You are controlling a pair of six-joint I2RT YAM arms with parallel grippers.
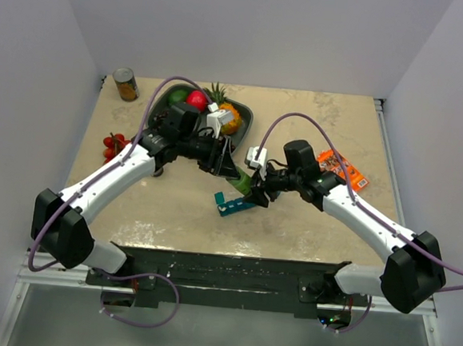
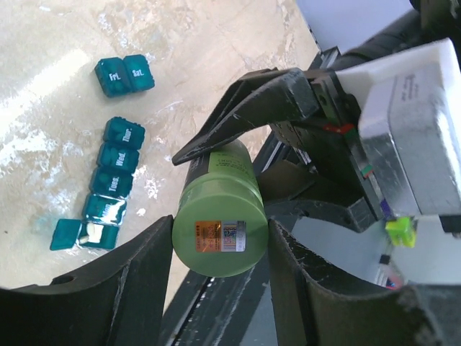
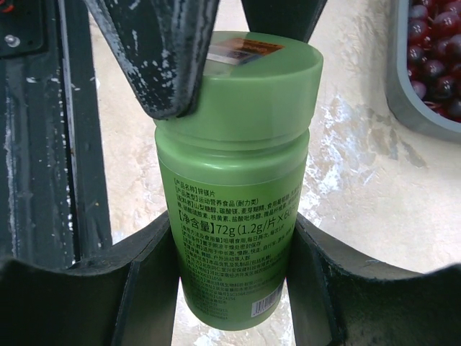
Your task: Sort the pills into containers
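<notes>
The left claw (image 2: 220, 249) is closed on the green cap (image 2: 220, 216) of a green bottle (image 3: 234, 187). The right claw (image 3: 230, 288) is closed on the bottle body. The teal containers (image 2: 114, 173) lie on the table (image 2: 202, 43) beside the bottle: one long strip with its end cube (image 2: 97, 234) open, and a two-cube strip (image 2: 124, 76) just apart from it.
</notes>
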